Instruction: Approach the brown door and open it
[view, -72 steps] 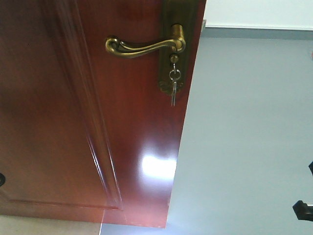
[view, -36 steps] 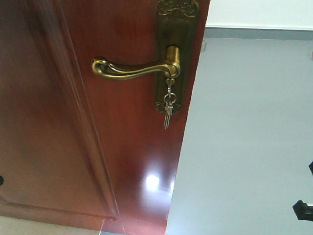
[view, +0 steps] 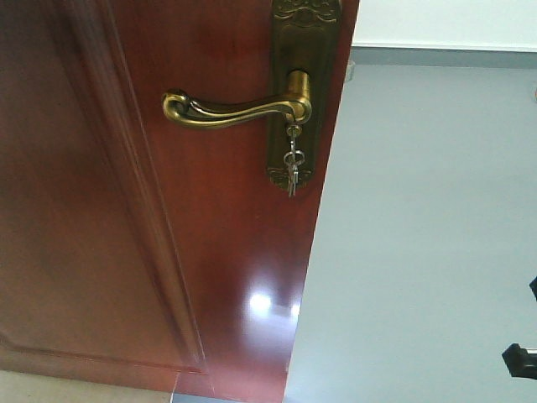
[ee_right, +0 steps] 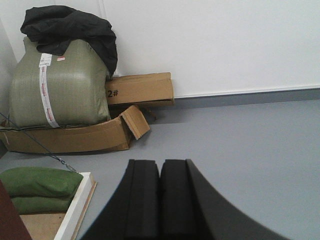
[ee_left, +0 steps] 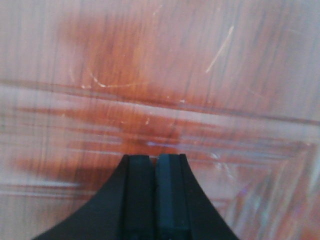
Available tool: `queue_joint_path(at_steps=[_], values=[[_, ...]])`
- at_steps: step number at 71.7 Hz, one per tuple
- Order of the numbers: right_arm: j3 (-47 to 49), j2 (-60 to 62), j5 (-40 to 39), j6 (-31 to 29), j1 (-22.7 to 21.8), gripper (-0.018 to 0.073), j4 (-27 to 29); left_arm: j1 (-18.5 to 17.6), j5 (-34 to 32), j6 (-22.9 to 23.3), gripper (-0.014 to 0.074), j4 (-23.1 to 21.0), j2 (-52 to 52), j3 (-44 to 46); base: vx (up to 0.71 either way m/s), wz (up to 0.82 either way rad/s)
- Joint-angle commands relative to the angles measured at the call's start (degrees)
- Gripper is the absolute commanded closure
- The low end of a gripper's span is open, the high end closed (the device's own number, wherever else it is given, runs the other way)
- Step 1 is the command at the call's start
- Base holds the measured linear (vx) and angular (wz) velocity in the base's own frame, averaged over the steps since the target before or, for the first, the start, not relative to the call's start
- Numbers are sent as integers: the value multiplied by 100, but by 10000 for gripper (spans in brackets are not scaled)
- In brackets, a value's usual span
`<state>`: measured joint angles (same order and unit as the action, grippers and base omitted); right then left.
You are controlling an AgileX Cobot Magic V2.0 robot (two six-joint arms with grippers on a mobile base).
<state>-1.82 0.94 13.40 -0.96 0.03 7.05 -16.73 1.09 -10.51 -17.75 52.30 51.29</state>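
Left wrist view: closed left gripper (ee_left: 154,165) faces the glossy reddish-brown door (ee_left: 150,75); pushing squarely suits (right gripper (ee_right: 160,172) closed, idle).

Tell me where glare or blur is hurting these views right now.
Front view: sharp, with bright glare spots low on the brown door and the brass lever handle clear. Left wrist view: door surface streaky, washed out by reflections behind the shut left gripper. Right wrist view: evenly lit, cardboard boxes clear, right gripper shut.

Storage room: cardboard boxes (ee_right: 100,125), baled sack (ee_right: 60,85), grey floor (ee_right: 240,135).
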Motion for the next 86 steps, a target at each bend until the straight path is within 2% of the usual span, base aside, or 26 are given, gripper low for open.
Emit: queue_joint_path(at_steps=[1, 3, 8, 14, 21, 29, 53, 69, 71, 76, 86], values=[[-11, 49, -455, -51, 6, 559, -27, -18, -346, 1577, 582, 1561, -20, 154, 0, 0], [-11, 49, -455, -51, 6, 559, -27, -18, -346, 1875, 582, 1905, -20, 154, 0, 0], [-11, 49, -455, -51, 6, 559, -27, -18, -364, 2360, 582, 2451, -20, 154, 0, 0], [-11, 49, -455, -51, 6, 559, -27, -18, -405, 2631, 582, 2729, -20, 154, 0, 0], [-11, 49, -455, -51, 6, 559, -27, -12, -395, 2602, 582, 2735, -224, 24, 0, 0], [-11, 49, -455, -51, 6, 559, -27, 66, -623, 2477, 582, 2722, -787, -539, 0, 0], [-11, 49, -455, -51, 6, 559, -27, 661, -1115, 2538, 582, 2722, -3061, -3629, 0, 0], [-11, 49, -455, -51, 6, 559, -27, 741, -1374, 2548, 582, 2709, -4749, -5459, 0, 0], [-11, 49, -455, -51, 6, 559, -27, 741, -1222, 2564, 582, 2702, -4960, -5508, 0, 0], [-11, 49, -455, -51, 6, 559, -27, 741, -363, 2581, 582, 2678, -5415, -5369, 0, 0], [-11, 49, -455, -51, 6, 559, -27, 741, -292, 2500, 582, 2685, -5281, -5393, 0, 0]])
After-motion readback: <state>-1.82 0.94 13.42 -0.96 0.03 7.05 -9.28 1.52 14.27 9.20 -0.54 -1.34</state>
